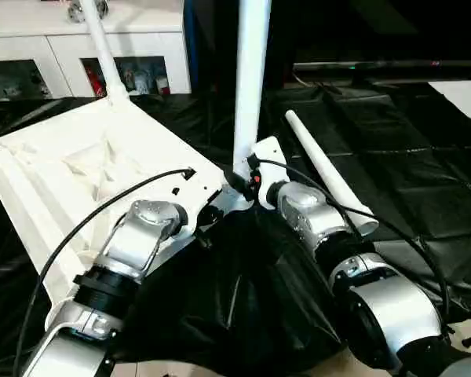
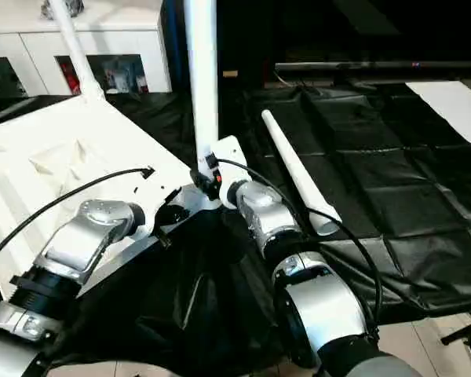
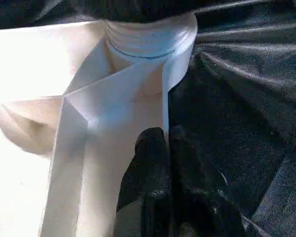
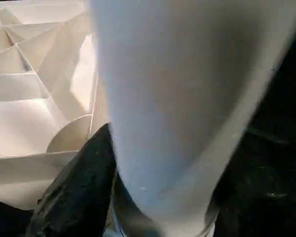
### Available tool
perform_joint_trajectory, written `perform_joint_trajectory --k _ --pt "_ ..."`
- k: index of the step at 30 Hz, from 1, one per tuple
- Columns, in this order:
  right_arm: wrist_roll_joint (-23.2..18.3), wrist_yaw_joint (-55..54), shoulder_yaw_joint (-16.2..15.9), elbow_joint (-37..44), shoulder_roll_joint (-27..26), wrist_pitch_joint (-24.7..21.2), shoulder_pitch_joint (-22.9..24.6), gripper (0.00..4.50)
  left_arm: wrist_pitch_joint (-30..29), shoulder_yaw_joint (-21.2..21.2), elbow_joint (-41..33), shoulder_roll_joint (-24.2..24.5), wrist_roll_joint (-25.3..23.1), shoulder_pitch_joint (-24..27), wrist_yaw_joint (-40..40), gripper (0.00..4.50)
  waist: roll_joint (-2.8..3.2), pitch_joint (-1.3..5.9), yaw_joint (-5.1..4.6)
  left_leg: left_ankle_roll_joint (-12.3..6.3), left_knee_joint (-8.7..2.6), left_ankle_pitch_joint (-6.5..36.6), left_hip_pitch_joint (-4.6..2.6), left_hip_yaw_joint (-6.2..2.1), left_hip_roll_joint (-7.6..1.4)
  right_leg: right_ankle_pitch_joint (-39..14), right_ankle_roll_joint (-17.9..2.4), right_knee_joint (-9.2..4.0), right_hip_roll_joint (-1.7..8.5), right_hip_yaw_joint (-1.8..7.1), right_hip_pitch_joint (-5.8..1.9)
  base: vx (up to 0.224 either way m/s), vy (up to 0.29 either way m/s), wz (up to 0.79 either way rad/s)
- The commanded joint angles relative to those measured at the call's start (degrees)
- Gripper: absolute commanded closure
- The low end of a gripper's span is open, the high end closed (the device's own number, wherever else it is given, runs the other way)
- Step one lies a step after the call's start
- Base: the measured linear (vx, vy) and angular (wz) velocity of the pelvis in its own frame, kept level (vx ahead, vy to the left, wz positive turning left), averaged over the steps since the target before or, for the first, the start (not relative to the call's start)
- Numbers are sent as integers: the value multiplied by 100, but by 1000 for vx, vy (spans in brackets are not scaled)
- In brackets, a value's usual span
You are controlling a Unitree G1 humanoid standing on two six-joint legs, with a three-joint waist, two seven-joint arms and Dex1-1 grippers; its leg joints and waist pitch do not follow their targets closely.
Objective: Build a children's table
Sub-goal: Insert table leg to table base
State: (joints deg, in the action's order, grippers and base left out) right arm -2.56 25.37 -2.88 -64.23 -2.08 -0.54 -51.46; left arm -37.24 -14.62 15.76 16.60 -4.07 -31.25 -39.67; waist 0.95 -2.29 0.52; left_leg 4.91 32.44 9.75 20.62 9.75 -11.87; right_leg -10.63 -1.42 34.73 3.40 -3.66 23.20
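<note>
The white tabletop (image 1: 55, 169) lies upside down on a black sheet, ribbed underside up. One white leg (image 1: 102, 51) stands in its far corner socket. A second leg (image 1: 250, 86) stands upright at the near right corner socket (image 3: 148, 39). My right gripper (image 1: 247, 179) reaches around the base of this leg (image 4: 177, 98). My left gripper (image 3: 165, 136) is shut on the tabletop's side wall (image 3: 164, 94), just below that same corner. A third leg (image 1: 326, 173) lies loose on the sheet to the right of my right arm.
A white cabinet (image 1: 63, 47) with glass doors stands behind the tabletop at the back left. The black sheet (image 1: 408, 181) is crumpled between my forearms. A white board (image 1: 467, 94) lies at the far right edge.
</note>
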Motion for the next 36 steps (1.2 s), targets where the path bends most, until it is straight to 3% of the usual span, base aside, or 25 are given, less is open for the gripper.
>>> perform_joint_trajectory --k 1,7,9,14,18,23,27,36 --pt "58 333 -191 -344 -273 -162 158 117 260 -80 -410 -36 127 -110 -102 450 59 303 51 -118 -341 1507 7 -25 -98 -1141 -1263 -440 395 250 -297 0 0 0" --pt "123 594 -212 -212 -225 72 125 65 478 -111 -418 81 136 -56 -251 450 42 305 41 -158 -333 1453 25 -24 -102 -1162 -1280 -442 402 247 -301 0 0 0" --pt "139 759 -256 -106 -179 153 138 55 598 -117 -417 134 149 -28 -325 450 41 320 46 -193 -321 1312 35 -23 -107 -952 -1308 -417 405 251 -312 0 0 0" --pt "68 1594 -410 592 135 178 393 55 1066 -132 -348 374 161 110 -587 450 40 330 101 -344 -296 1066 19 0 -119 -420 -1420 -356 389 251 -318 0 0 0" --pt "-9 2095 -469 1158 426 85 662 55 1255 -140 -384 545 246 208 -885 450 26 322 180 -345 -301 1097 13 5 -118 -560 -1355 -369 387 255 -330 0 0 0" --pt "47 2514 -594 1693 738 -11 954 55 1466 -157 -399 685 324 276 -1168 450 65 328 239 -289 -295 1103 -5 3 -130 -571 -1348 -358 390 259 -311 0 0 0" --pt "36 2870 -718 2188 1017 -188 1211 55 1582 -173 -461 801 473 324 -1505 450 43 330 294 -286 -284 1014 -2 9 -117 -461 -1309 -349 375 260 -323 0 0 0" --pt "-14 3468 -918 3031 1478 -541 1587 55 1789 -267 -636 1029 643 431 -2119 450 39 331 349 -259 -278 1006 -3 6 -117 -529 -1248 -350 373 258 -326 0 0 0"
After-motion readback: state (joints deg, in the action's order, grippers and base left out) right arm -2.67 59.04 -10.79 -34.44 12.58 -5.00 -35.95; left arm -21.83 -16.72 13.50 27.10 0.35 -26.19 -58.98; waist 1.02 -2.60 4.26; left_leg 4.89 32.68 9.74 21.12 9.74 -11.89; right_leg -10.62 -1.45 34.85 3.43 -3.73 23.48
